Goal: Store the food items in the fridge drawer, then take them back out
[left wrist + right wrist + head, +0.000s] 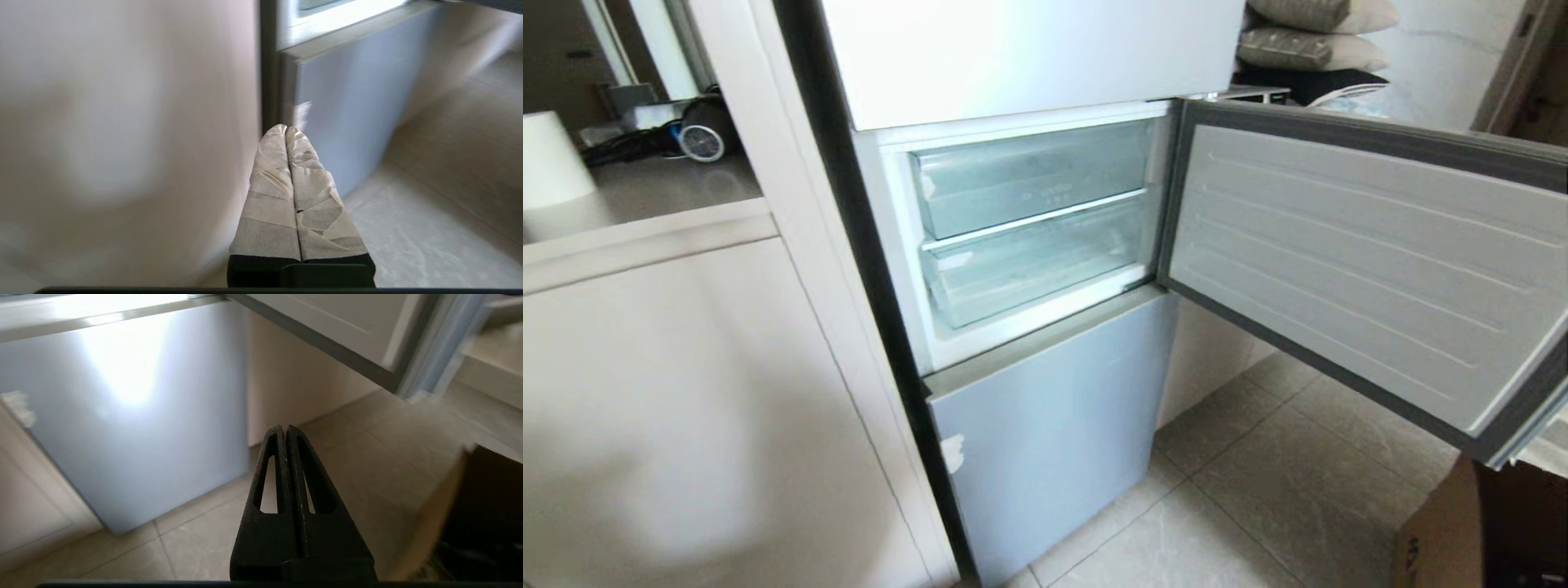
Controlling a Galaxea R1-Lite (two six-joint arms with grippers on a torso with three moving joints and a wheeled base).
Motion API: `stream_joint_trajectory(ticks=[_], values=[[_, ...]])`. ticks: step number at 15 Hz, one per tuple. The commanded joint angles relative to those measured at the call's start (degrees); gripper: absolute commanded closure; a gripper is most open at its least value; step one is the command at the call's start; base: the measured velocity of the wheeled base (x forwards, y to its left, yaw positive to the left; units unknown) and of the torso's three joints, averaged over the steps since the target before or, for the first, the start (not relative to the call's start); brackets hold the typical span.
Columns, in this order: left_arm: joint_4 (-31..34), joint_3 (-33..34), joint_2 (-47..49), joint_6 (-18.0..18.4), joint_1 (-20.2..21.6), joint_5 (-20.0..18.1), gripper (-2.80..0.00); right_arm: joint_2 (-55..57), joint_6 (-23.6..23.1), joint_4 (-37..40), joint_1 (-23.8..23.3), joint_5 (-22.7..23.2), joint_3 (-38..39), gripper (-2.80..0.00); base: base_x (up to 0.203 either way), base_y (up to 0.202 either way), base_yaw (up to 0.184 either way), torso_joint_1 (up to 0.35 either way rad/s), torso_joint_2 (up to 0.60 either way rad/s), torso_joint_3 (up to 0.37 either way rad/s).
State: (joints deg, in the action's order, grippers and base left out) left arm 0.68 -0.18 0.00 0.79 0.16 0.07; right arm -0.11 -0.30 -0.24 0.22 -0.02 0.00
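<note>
Nothing has started yet, by the look of it. The left gripper hangs low with its 2 taped fingers pressed together and nothing between them; ahead of it and a little to its right stands the pale blue lower door of the fridge. The right gripper is pinched shut too, empty, hovering over the tiled floor, with the same blue door ahead to its left and a cardboard box close on its right.

Well above both grippers the middle compartment stands open, its door swung out to the right. Inside sit 2 clear bins; the lower one, the fridge drawer, is pushed fully in. I can't see any food items anywhere.

So the step in hand is only getting ready. I'd guess the next move calls for raising an arm up to that drawer's front lip, spreading the fingers and pulling it out.
</note>
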Motion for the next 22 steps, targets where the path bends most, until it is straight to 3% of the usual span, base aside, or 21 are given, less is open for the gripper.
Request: stream_joint_trajectory(ticks=[1, 5, 8, 10, 12, 14, 16, 19, 20, 22], values=[[0.0, 0.0, 0.0, 0.0, 0.0, 0.0, 0.0, 0.0, 0.0, 0.0, 0.0, 0.0, 0.0, 0.0, -0.002, 0.007, -0.163, 0.002, 0.0, 0.001], [0.0, 0.0, 0.0, 0.0, 0.0, 0.0, 0.0, 4.0, 0.2, -0.1, -0.2, -1.3, -4.3, 0.0, 0.0, 0.002, -0.054, 0.001, 0.0, 0.0], [0.0, 0.0, 0.0, 0.0, 0.0, 0.0, 0.0, 20.0, 10.1, -0.6, -2.7, -4.9, -17.0, 0.0, 0.0, 0.0, 0.0, 0.0, 0.0, 0.0], [0.0, 0.0, 0.0, 0.0, 0.0, 0.0, 0.0, 32.5, 16.5, -3.9, -8.8, -6.5, -23.6, 0.0, 0.0, 0.0, 0.0, 0.0, 0.0, 0.0], [0.0, 0.0, 0.0, 0.0, 0.0, 0.0, 0.0, 45.4, 19.7, -12.6, -18.5, -6.8, -26.6, 0.0, 0.0, 0.0, 0.0, 0.0, 0.0, 0.0], [0.0, 0.0, 0.0, 0.0, 0.0, 0.0, 0.0, 57.5, 20.9, -24.7, -29.1, -3.7, -28.1, 0.0, 0.0, 0.0, 0.0, 0.0, 0.0, 0.0], [0.0, 0.0, 0.0, 0.0, 0.0, 0.0, 0.0, 67.0, 20.3, -34.3, -34.0, -0.2, -29.9, 0.0, 0.0, 0.0, 0.0, 0.0, 0.0, 0.0], [0.0, 0.0, 0.0, 0.0, 0.0, 0.0, 0.0, 76.5, 17.1, -42.0, -36.4, 4.9, -33.5, 0.0, 0.0, 0.0, 0.0, 0.0, 0.0, 0.0], [0.0, 0.0, 0.0, 0.0, 0.0, 0.0, 0.0, 78.2, 16.8, -43.2, -36.4, 8.8, -35.4, 0.0, 0.0, 0.0, 0.0, 0.0, 0.0, 0.0], [0.0, 0.0, 0.0, 0.0, 0.0, 0.0, 0.0, 81.3, 17.1, -43.7, -36.4, 11.7, -37.9, 0.0, 0.0, 0.0, 0.0, 0.0, 0.0, 0.0]])
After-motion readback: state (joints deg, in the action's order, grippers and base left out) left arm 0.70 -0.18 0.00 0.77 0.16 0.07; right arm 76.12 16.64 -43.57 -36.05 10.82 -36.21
